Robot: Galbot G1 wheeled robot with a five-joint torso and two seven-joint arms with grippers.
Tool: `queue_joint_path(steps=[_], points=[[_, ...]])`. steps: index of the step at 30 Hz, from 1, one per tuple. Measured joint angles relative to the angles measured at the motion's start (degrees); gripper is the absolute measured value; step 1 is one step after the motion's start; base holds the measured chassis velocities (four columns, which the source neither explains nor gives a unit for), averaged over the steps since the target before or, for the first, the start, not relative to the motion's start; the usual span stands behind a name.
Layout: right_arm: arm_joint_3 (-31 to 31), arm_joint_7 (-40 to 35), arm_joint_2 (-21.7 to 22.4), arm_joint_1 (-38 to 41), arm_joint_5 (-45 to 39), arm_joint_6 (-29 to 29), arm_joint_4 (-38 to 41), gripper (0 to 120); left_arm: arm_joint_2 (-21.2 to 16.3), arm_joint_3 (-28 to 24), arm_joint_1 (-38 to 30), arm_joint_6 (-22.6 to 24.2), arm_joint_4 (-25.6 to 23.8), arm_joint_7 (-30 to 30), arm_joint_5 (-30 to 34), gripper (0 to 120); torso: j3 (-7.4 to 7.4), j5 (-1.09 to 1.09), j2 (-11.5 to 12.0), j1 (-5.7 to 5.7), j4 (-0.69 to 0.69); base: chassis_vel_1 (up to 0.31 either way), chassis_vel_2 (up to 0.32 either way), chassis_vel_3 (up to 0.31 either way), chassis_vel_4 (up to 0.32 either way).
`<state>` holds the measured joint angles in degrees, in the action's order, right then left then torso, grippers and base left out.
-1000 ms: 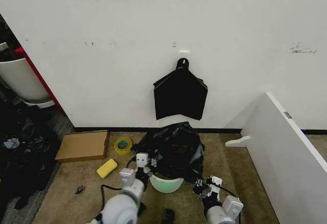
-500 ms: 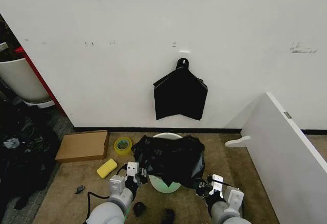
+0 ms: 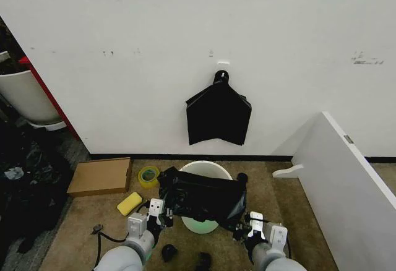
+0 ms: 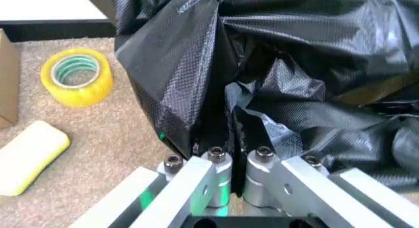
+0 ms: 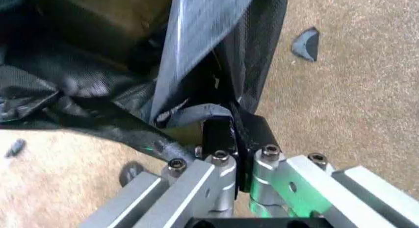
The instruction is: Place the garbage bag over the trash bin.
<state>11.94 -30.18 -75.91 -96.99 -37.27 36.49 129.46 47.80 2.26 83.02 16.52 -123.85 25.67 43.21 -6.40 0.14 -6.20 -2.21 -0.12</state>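
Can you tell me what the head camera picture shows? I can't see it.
Two grippers, left and right, hold a black garbage bag stretched across the near side of a white trash bin on the carpet, by a white wall.

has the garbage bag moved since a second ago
Yes. The garbage bag has slid toward the robot, away from the wall's black baseboard, uncovering the trash bin rim's far side.

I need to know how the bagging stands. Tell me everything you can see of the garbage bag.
The garbage bag is thin, glossy black plastic, crinkled and bunched. It lies draped over the near side of the trash bin, whose far rim and opening are uncovered, with the pale base showing below the bag. The left gripper is shut on the bag's left edge and the right gripper on its right edge, so it hangs stretched between them. The left wrist view shows a fine woven-looking texture on the film.
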Motion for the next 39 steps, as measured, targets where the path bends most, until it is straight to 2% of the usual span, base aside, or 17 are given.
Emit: queue_joint_path(steps=[5, 14, 21, 28, 38, 39], points=[[-0.4, 0.6, 0.4, 1.5, 1.4, -0.1, -2.7, 0, -1.2, 0.6, 0.5, 0.2, 0.4, -0.6, -0.7, 0, 0.0, 0.01, 0.0, 0.0, 0.0, 0.0, 0.0, 0.0, 0.0], [-1.2, 0.0, 0.4, 6.1, 1.8, 0.6, -7.0, 0, -1.8, -0.9, -1.9, 2.8, 4.4, -0.7, -2.3, 0, 0.0, 0.0, 0.0, 0.0, 0.01, 0.0, 0.0, 0.0, 0.0], [-1.9, -0.1, 0.4, 6.9, 3.5, 0.8, -8.8, 0, -0.9, -2.6, -4.2, 3.3, 7.4, -0.7, -5.8, 0, -0.01, 0.0, 0.0, -0.01, 0.0, 0.0, 0.0, 0.0, 0.0], [-3.2, 0.7, 0.1, 9.5, 8.1, -1.9, -13.2, 0, 2.7, -2.8, -5.9, 2.4, 12.4, 1.6, -9.6, 0, 0.0, 0.0, 0.0, -0.01, 0.01, 0.0, 0.0, 0.0, 0.0], [-3.3, 1.4, -0.1, 9.4, 10.3, -5.3, -14.6, 0, 3.4, -2.6, -5.4, 0.5, 12.5, 1.7, -9.8, 0, 0.0, 0.01, 0.0, -0.01, 0.01, 0.0, 0.0, 0.0, 0.0], [-3.4, 1.8, 0.3, 8.4, 11.1, -6.1, -13.9, 3, 3.4, -2.1, -5.0, 0.2, 11.7, 1.7, -9.6, 3, 0.0, 0.01, 0.0, 0.0, 0.0, 0.0, 0.0, 0.0, 0.0]])
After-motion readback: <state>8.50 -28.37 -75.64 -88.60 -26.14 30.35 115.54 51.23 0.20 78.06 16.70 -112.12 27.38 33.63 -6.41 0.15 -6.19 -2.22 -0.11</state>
